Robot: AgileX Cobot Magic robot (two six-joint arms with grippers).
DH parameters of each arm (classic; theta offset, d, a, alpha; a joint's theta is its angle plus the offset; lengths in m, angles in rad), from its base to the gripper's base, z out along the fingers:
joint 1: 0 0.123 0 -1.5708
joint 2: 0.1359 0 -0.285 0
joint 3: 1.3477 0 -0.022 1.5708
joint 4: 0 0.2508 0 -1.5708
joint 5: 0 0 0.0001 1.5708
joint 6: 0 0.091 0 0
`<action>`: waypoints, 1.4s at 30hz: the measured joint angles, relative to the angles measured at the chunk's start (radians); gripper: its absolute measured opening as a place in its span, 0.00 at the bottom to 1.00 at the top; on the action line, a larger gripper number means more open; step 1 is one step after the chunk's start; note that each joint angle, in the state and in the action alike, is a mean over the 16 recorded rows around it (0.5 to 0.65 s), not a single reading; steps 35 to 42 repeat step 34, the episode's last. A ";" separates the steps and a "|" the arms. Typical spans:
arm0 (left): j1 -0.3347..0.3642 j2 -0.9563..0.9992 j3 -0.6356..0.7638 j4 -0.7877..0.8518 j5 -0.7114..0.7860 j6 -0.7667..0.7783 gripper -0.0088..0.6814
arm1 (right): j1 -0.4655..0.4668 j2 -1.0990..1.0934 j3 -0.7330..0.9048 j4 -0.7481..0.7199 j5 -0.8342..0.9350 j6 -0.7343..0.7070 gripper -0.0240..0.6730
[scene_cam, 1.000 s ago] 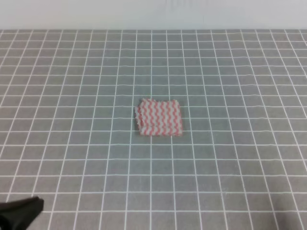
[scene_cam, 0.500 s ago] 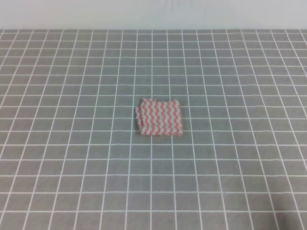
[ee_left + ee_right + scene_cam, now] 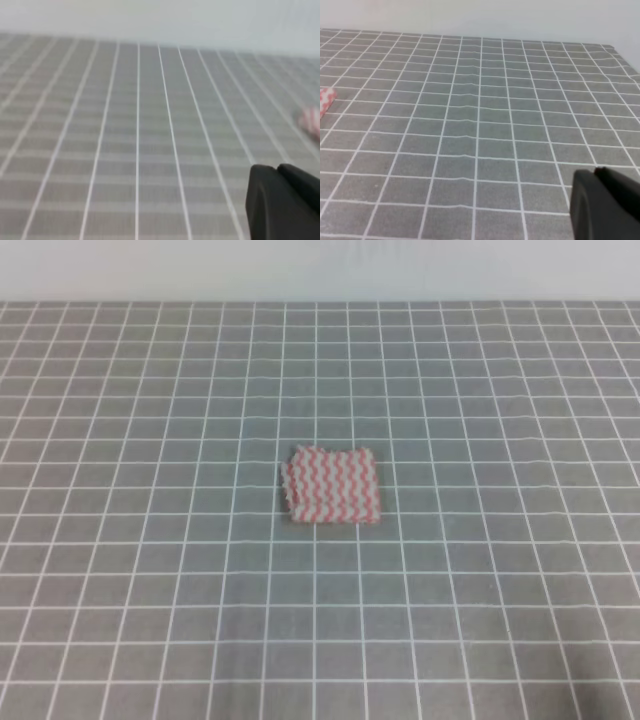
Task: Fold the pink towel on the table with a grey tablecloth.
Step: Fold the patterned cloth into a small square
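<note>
The pink towel [image 3: 333,486] lies near the middle of the table with a grey tablecloth [image 3: 150,570] as a small, squarish bundle with wavy pink-and-white stripes. Neither arm shows in the exterior high view. A sliver of the towel [image 3: 311,120] appears at the right edge of the left wrist view, far from my left gripper [image 3: 278,169], a black mass at the lower right whose two fingers meet along a seam. In the right wrist view the towel [image 3: 326,98] peeks in at the left edge, and my right gripper [image 3: 594,172] looks shut the same way, with nothing in it.
The gridded grey cloth [image 3: 480,125] spreads in all directions, with slight ripples in the right wrist view. A pale wall [image 3: 320,270] bounds the far edge of the table.
One second ago the tip of my left gripper showed at the lower left corner of the exterior high view; it has withdrawn out of frame. The towel has stayed put.
</note>
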 joint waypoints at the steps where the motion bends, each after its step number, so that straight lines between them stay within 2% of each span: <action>1: -0.001 0.000 0.007 0.003 0.009 0.011 0.01 | 0.000 0.000 0.000 0.000 0.000 0.000 0.01; 13: -0.009 -0.007 0.032 0.040 0.078 0.125 0.01 | 0.000 0.001 -0.004 0.001 0.001 0.000 0.01; 27: 0.051 -0.004 0.029 0.070 0.079 0.128 0.01 | 0.000 0.001 -0.004 0.001 0.006 0.000 0.01; 42: 0.052 -0.006 0.029 0.070 0.079 0.129 0.01 | 0.000 -0.002 0.003 0.000 0.002 0.000 0.01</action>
